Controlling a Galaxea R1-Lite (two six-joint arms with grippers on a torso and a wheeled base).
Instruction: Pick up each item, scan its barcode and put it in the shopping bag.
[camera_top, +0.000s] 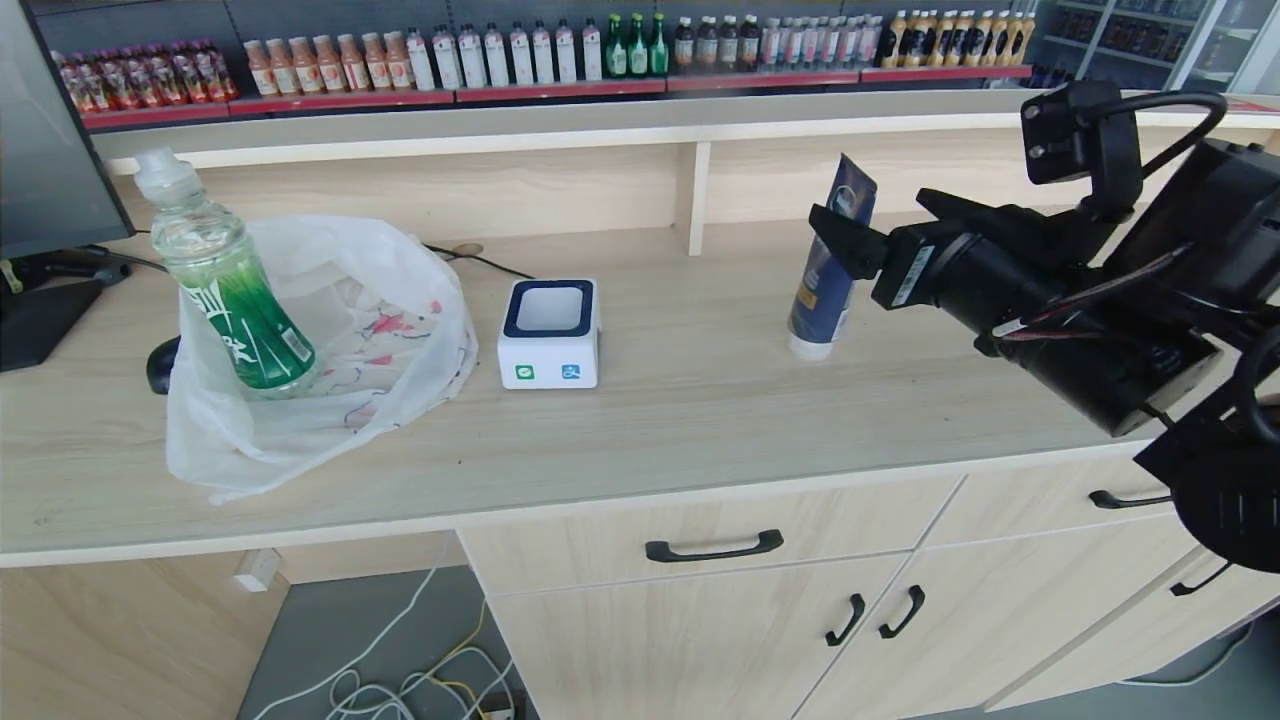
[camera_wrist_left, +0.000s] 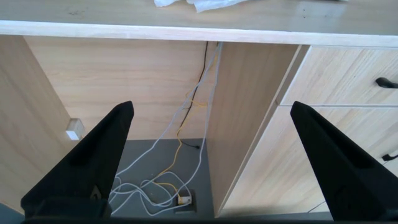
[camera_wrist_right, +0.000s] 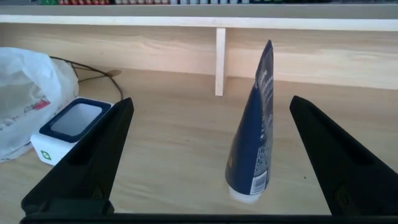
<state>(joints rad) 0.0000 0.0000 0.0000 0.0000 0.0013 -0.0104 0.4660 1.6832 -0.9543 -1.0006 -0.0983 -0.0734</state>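
Observation:
A green-labelled bottle (camera_top: 235, 290) stands tilted inside the white shopping bag (camera_top: 400, 340) on the left of the wooden counter (camera_top: 700, 400). The white barcode scanner (camera_top: 549, 335) with a blue rim sits mid-counter. A dark blue tube (camera_top: 830, 270) stands on its white cap to the right. My right gripper (camera_top: 872, 210) is open, just short of the tube and level with its upper half. In the right wrist view the tube (camera_wrist_right: 255, 137) stands between and beyond the open fingers of the right gripper (camera_wrist_right: 211, 106), with the scanner (camera_wrist_right: 71, 124) and bag (camera_wrist_right: 25, 93) off to one side. My left gripper (camera_wrist_left: 211, 106) hangs open below the counter edge, holding nothing.
A monitor (camera_top: 50, 120) and a black mouse (camera_top: 160, 365) sit at the far left. An upright divider (camera_top: 697, 195) rises at the counter's back, below shelves of bottles (camera_top: 560, 50). Drawers with black handles (camera_top: 714, 548) front the counter. Cables (camera_wrist_left: 180, 180) lie on the floor underneath.

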